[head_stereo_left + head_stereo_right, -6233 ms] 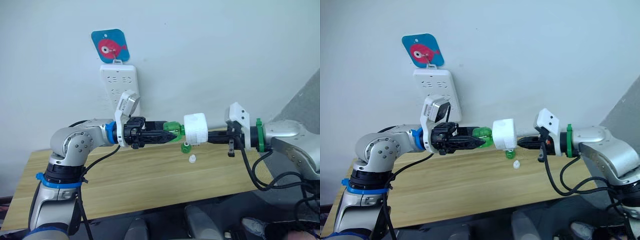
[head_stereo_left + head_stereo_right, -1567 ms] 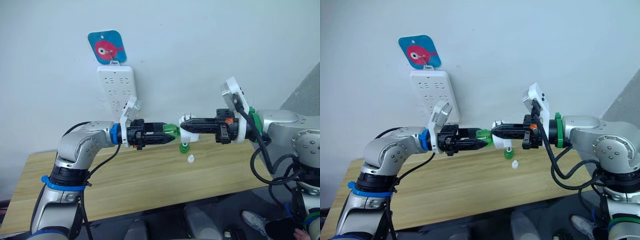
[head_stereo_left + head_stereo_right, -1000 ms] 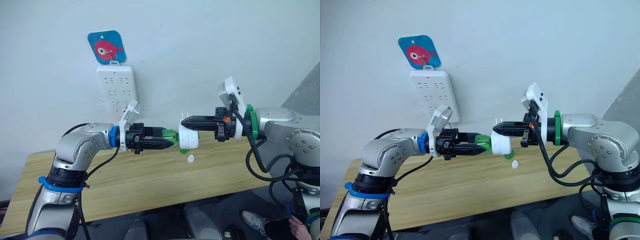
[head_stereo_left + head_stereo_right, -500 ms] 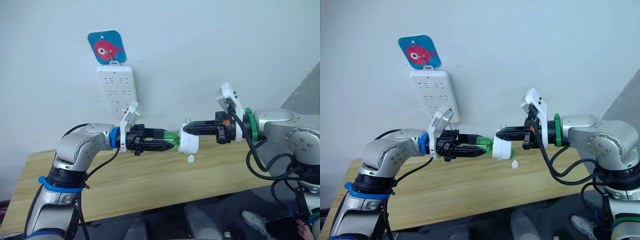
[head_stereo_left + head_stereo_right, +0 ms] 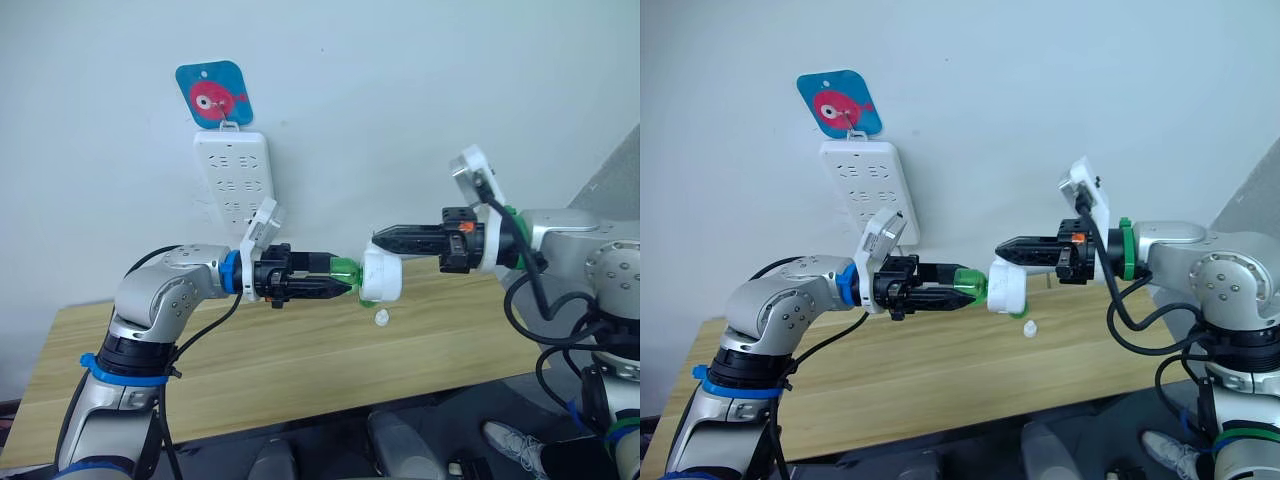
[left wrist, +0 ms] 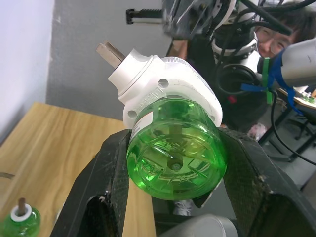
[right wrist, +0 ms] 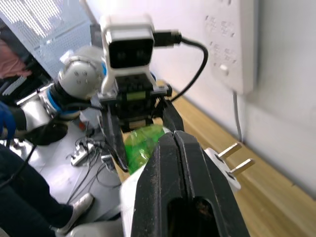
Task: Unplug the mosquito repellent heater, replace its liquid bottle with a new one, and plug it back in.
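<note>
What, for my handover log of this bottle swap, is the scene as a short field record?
left gripper: shut on green bottle, held above the table
mosquito repellent heater: fitted on that bottle, unplugged, prongs bare
right gripper: shut, holding nothing, tip just above the heater
power strip: on the wall
on table: second green bottle, small white cap
</note>
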Controlling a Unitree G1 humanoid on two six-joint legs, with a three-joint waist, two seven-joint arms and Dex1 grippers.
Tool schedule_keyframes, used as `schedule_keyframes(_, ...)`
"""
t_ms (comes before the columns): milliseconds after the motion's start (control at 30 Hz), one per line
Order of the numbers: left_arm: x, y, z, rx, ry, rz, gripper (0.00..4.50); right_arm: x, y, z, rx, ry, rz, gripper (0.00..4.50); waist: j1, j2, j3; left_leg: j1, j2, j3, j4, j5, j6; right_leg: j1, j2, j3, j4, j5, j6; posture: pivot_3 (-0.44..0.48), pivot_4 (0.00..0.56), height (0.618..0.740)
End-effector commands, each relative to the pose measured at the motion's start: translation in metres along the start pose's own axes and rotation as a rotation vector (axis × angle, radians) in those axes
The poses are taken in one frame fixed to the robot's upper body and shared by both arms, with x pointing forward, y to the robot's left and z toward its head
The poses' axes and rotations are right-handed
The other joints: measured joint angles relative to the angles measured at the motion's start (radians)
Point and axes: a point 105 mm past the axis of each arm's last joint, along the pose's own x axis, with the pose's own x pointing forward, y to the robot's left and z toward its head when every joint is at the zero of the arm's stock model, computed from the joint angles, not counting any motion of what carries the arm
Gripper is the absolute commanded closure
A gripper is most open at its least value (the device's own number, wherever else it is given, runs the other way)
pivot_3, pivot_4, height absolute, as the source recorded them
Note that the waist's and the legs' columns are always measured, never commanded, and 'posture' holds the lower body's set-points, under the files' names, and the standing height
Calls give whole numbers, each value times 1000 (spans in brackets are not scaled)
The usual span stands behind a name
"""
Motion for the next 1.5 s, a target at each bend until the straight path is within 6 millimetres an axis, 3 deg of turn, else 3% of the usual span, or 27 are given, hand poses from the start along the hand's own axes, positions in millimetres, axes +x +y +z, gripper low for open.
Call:
schedule_keyframes(33,-2,-3,10,42,-40,-5,2223,-4,1,14,-28,-58,-18,4500,0,0,0,0,0,0,0,0,0,0,0,0,0,0,0,-194,83,728)
schedule_keyframes(200,-1,-6,10,34,-53,-19,2223,-2,-10,13,-28,-63,-90,4500,0,0,0,0,0,0,0,0,0,0,0,0,0,0,0,-198,84,728)
schedule_keyframes(633,1,-14,16,14,-59,-62,2223,5,-15,-5,-39,53,-44,4500,0,0,0,0,0,0,0,0,0,0,0,0,0,0,0,-197,84,728)
schedule_keyframes(1033,2,-13,19,17,-71,-55,2223,4,-13,-8,-55,81,-19,4500,0,0,0,0,0,0,-1,0,0,0,0,0,0,0,0,-196,85,728)
schedule_keyframes(1500,-1,-12,22,-59,-87,-63,2223,-1,-18,16,-99,-49,-64,4500,0,0,0,0,0,0,-1,0,0,0,0,0,0,0,0,-202,79,728)
